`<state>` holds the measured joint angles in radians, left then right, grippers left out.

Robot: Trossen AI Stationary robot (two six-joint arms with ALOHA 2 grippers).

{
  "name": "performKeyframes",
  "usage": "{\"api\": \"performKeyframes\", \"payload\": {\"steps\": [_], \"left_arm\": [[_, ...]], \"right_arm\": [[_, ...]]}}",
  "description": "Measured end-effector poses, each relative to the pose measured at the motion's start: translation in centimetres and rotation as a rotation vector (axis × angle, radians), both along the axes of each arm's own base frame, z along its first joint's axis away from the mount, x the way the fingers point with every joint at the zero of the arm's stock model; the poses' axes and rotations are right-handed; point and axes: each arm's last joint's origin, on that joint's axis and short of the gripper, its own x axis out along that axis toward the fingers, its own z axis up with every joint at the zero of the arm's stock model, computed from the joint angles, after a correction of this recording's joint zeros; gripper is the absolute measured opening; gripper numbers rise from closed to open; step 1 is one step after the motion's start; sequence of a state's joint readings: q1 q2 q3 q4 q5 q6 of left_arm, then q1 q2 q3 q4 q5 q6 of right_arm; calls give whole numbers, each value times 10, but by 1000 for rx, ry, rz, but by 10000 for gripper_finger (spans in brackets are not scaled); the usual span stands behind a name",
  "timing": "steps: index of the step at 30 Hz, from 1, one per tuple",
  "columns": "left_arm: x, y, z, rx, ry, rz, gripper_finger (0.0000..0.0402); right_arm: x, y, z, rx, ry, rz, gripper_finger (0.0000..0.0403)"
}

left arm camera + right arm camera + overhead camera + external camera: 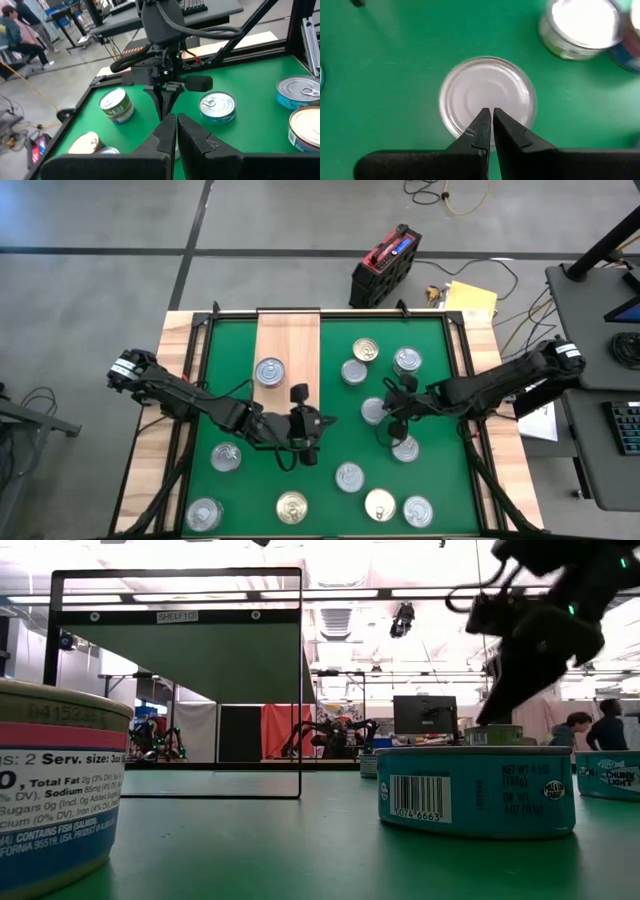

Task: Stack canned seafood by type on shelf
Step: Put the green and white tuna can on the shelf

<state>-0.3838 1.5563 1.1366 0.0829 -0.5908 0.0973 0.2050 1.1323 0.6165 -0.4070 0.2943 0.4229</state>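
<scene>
Green worktop (330, 395) is the biggest thing in play, with the wooden shelf (288, 340) running up its left-centre and just one silver can (269, 371) sitting on it so far. Rest of the canned seafood lies loose on the mat: a cluster right of the shelf, a row along the near edge including two gold-lidded ones (291, 506).

Left gripper (307, 452) hangs high at the shelf's near end, fingers pressed together, holding nothing.

Right gripper (489, 125) sits directly above a silver-lidded can (487, 97), fingers also together, nothing held.

My read: it's lined up for a pick but can't grasp like that. Needs to spread the fingers wider than the can, drop so they straddle the rim, then close across the diameter. Neighbouring can (582, 27) is near, so watch finger clearance on that side. Place it on top of the shelved can only if the labels match; can't tell type from here.
</scene>
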Motion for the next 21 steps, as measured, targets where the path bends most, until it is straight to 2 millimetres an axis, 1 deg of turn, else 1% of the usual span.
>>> {"api": "performKeyframes", "payload": {"steps": [2, 4, 6, 13, 17, 21], "left_arm": [[-5, 2, 6, 20, 6, -7, 0], [-9, 4, 11, 29, 6, -9, 0], [-13, 6, 15, 43, 12, -13, 0], [-30, 13, 28, 58, 45, -13, 0], [-36, 15, 35, 61, 31, -15, 0], [-39, 16, 37, 66, 39, -14, 0]], "right_arm": [[0, 0, 10, -6, 41, -10, 12], [3, 0, 19, -14, 33, 1, 12], [5, 1, 21, -27, 31, 21, 12], [8, -3, 3, -1, 133, 14, 12], [12, -2, -3, -17, 151, 25, 12], [15, -3, -12, -28, 197, 24, 12]]}}
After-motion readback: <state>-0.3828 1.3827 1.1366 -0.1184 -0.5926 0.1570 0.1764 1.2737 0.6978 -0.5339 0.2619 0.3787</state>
